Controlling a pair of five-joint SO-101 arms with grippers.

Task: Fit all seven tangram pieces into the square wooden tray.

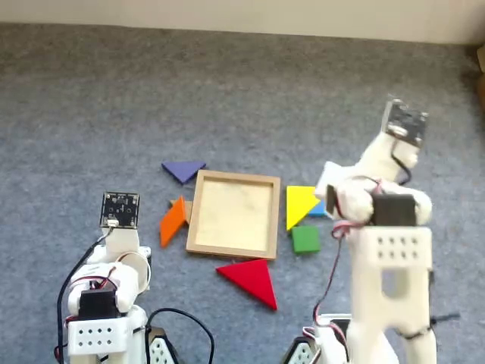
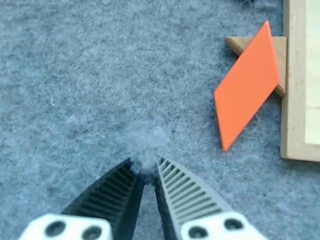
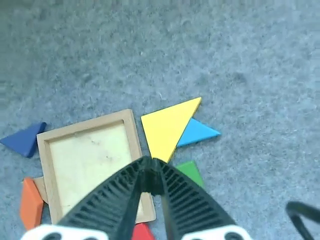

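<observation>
High view: square wooden tray sits with the red triangle loose beside its near corner. Left wrist view catches a plain wooden triangle tucked under the orange piece, against the tray's rim. Both the left gripper and right gripper are pressed together.

Nothing legible: no words, numbers, labels or signs on the wooden tray, the tangram pieces or the grey carpet — all plain surfaces.
</observation>
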